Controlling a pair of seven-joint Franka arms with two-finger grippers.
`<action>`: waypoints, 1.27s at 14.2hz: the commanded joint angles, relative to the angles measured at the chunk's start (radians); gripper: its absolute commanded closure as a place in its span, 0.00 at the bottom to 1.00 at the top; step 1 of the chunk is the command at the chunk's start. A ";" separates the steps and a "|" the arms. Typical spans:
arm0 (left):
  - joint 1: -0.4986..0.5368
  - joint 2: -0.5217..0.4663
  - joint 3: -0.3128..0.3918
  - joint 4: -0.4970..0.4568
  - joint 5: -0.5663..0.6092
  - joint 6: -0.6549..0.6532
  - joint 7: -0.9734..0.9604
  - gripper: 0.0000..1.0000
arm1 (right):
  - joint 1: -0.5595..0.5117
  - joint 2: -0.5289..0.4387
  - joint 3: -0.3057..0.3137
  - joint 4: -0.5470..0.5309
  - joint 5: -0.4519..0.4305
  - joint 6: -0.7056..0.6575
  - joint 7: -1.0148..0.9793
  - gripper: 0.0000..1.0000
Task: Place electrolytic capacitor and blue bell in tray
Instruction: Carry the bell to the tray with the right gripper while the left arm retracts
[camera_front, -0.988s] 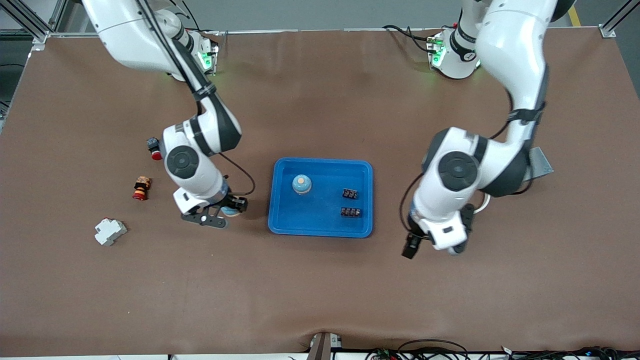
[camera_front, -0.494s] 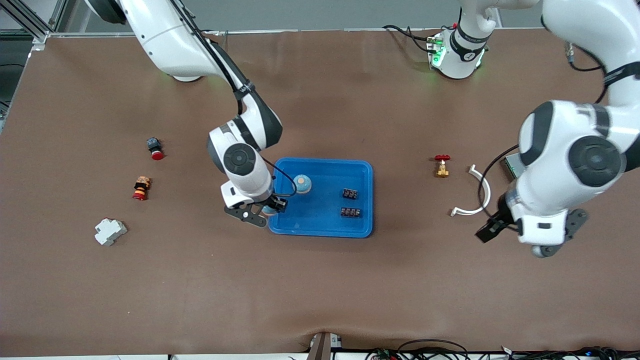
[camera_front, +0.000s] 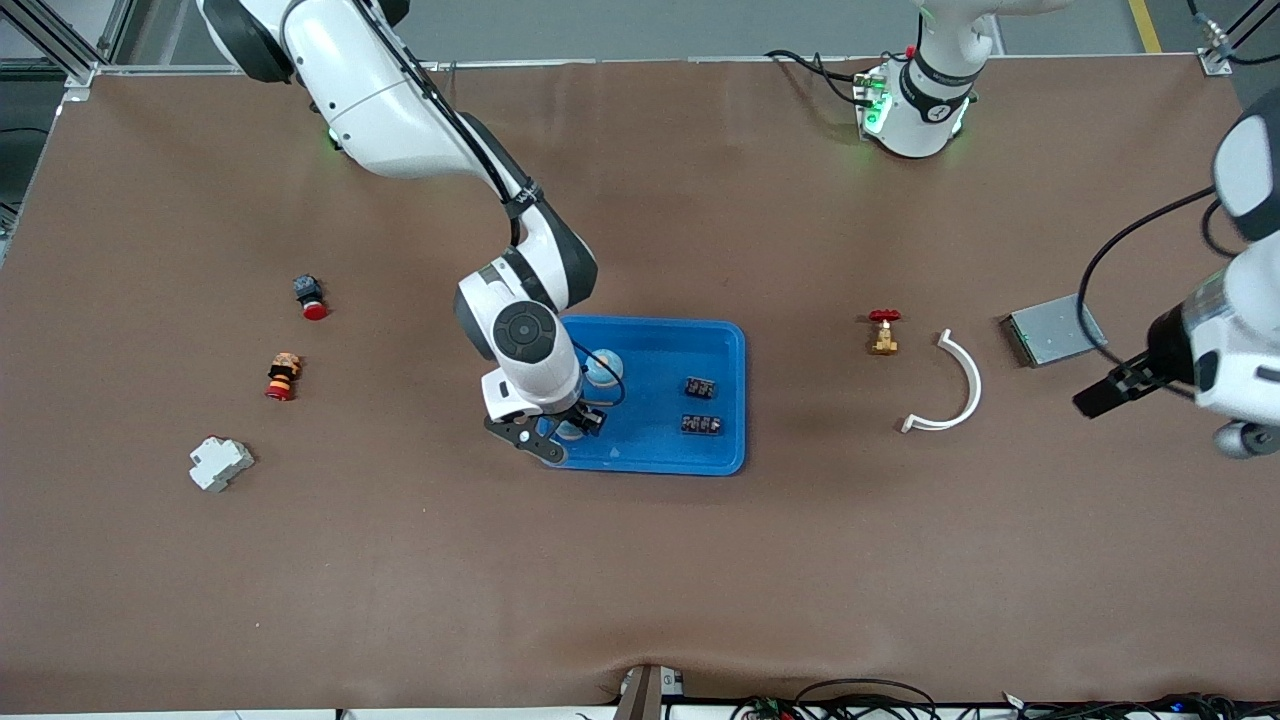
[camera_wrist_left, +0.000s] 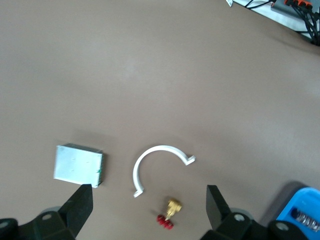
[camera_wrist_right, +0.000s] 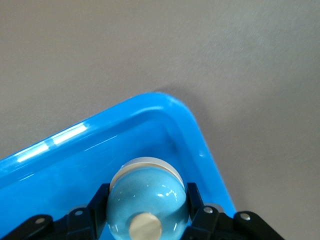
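Two bells show: the held bell (camera_wrist_right: 147, 192) is pinched dome-up by the right gripper (camera_front: 562, 432) over the near corner of the tray (camera_front: 720, 455) at the right arm's end, and the second bell (camera_front: 603, 366) already sits in the tray, just farther from the front camera. The step in hand appears to be the set-down. To do it well, carry the held bell a little inward from the rim, keep clear of the second bell, lower until the base meets the floor, and only then release, so that it neither tips over the raised edge nor rolls. The left gripper (camera_wrist_left: 149, 197) is moving up and away with jaws spread over the table at the left arm's end, above one grey box (camera_front: 1054, 329), one white arc (camera_front: 958, 385) and one brass valve (camera_front: 883, 333). Two black parts (camera_front: 701, 387) lie in the tray; whether either is the capacitor cannot be told. Two red-capped buttons (camera_front: 283, 376) and one white block (camera_front: 220, 463) lie toward the right arm's end.
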 joint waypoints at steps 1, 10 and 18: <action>0.019 -0.070 -0.012 -0.035 -0.026 -0.050 0.084 0.00 | 0.032 0.039 -0.009 0.055 -0.018 -0.021 0.068 1.00; 0.055 -0.343 0.017 -0.339 -0.108 -0.009 0.272 0.00 | 0.064 0.088 -0.015 0.083 -0.025 -0.002 0.136 1.00; 0.059 -0.362 0.019 -0.326 -0.093 -0.014 0.319 0.00 | 0.062 0.102 -0.018 0.083 -0.052 0.022 0.137 1.00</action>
